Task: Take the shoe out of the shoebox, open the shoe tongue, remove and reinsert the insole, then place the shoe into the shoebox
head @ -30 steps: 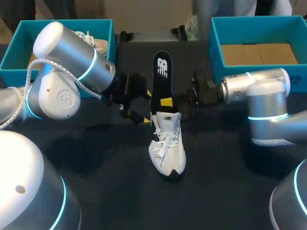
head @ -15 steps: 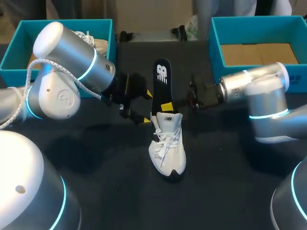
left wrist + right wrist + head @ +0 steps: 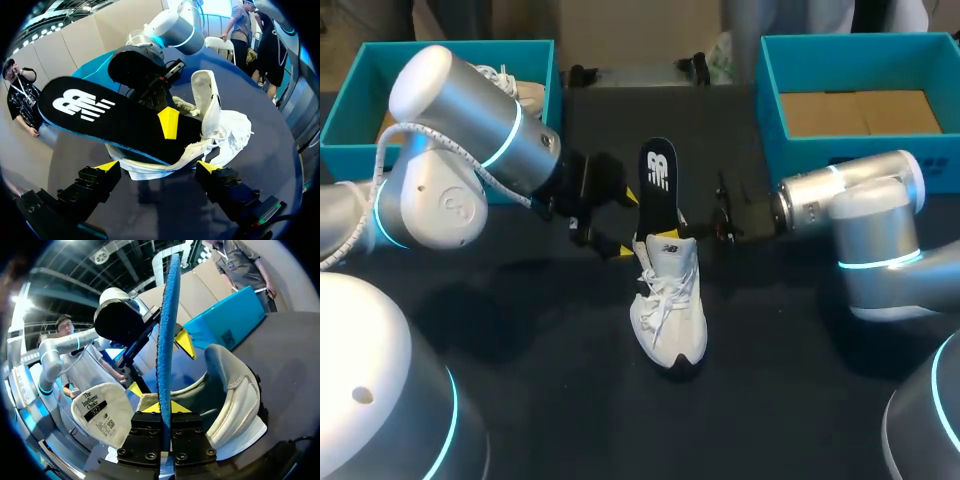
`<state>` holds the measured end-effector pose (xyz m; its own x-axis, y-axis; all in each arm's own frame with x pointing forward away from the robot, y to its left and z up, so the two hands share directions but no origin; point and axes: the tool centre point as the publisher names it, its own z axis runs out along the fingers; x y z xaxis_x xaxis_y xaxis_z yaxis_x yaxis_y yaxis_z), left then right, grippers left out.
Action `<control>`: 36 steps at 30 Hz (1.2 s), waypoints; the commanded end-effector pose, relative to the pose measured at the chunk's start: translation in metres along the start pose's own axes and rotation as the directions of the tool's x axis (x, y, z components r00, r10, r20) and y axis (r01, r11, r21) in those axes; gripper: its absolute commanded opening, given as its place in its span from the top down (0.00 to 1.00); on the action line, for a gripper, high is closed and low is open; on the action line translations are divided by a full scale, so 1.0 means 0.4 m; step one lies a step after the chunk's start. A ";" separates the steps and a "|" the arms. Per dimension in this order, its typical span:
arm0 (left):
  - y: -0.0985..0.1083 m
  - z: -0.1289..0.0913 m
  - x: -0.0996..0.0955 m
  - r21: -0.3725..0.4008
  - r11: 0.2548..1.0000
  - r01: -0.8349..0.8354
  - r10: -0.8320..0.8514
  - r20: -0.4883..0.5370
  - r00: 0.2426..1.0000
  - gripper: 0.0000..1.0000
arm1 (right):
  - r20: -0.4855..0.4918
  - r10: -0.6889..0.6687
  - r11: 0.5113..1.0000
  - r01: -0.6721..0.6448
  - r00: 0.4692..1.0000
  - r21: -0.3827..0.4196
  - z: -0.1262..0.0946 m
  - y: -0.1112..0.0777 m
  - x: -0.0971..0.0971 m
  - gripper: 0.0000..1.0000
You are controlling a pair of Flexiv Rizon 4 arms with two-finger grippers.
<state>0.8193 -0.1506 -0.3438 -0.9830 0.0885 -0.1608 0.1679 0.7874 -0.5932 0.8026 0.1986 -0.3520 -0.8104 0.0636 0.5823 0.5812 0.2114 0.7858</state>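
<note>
A white shoe (image 3: 668, 300) stands on the dark table, toe toward me. A black insole (image 3: 658, 185) with a white logo rises steeply out of its heel opening. My right gripper (image 3: 682, 222) is shut on the insole's lower part; in the right wrist view the insole (image 3: 167, 315) stands edge-on between the shut fingers (image 3: 162, 409), above the shoe's heel collar (image 3: 235, 390) and lifted tongue (image 3: 102, 415). My left gripper (image 3: 628, 223) is open beside the heel. In the left wrist view its fingers (image 3: 106, 166) straddle the shoe's heel (image 3: 215, 125) under the insole (image 3: 100, 115).
A teal shoebox (image 3: 350, 110) at the back left holds another white shoe (image 3: 525, 92). A second teal shoebox (image 3: 860, 60) at the back right shows a bare cardboard floor. Both arms crowd the middle of the table around the shoe.
The insole has come down, deeper into the shoe, carried by my right gripper, whose fingers closed tighter on it. The left arm and the shoe have kept still.
</note>
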 end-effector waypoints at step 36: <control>-0.002 0.001 0.000 -0.004 1.000 0.000 0.000 0.001 1.000 0.00 | -0.031 0.090 0.989 -0.086 0.995 0.122 0.004 -0.034 0.002 1.00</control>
<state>0.8193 -0.1506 -0.3438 -0.9831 0.0883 -0.1607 0.1677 0.7874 -0.5932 0.8059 0.1970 -0.3578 -0.7538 0.0363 0.6562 0.6295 0.3266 0.7050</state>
